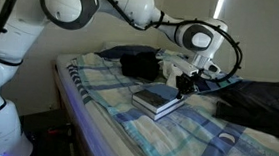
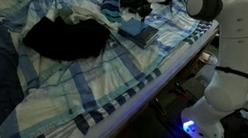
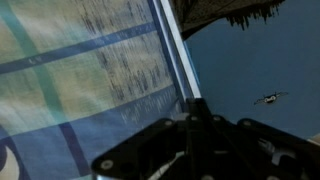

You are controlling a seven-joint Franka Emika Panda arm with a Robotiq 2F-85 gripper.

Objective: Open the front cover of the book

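The book [image 1: 158, 100] lies flat and closed on the plaid bed; it also shows in an exterior view [image 2: 138, 31]. In the wrist view its dark blue-grey front cover [image 3: 250, 70] fills the right side, with the pale page edges [image 3: 172, 55] as a stripe beside it. My gripper [image 1: 184, 85] hangs just over the book's edge, and it also shows in an exterior view [image 2: 142, 8]. In the wrist view the gripper's fingers [image 3: 193, 112] look pressed together, with the tips at the cover's edge. I cannot tell whether they touch the cover.
Blue plaid bedding [image 3: 80, 90] covers the bed. Dark clothing lies behind the book [image 1: 139, 63] and beside it [image 1: 258, 102]. A black garment [image 2: 68, 37] lies mid-bed. The bed edge [image 2: 162, 86] runs near the robot base [image 2: 206, 123].
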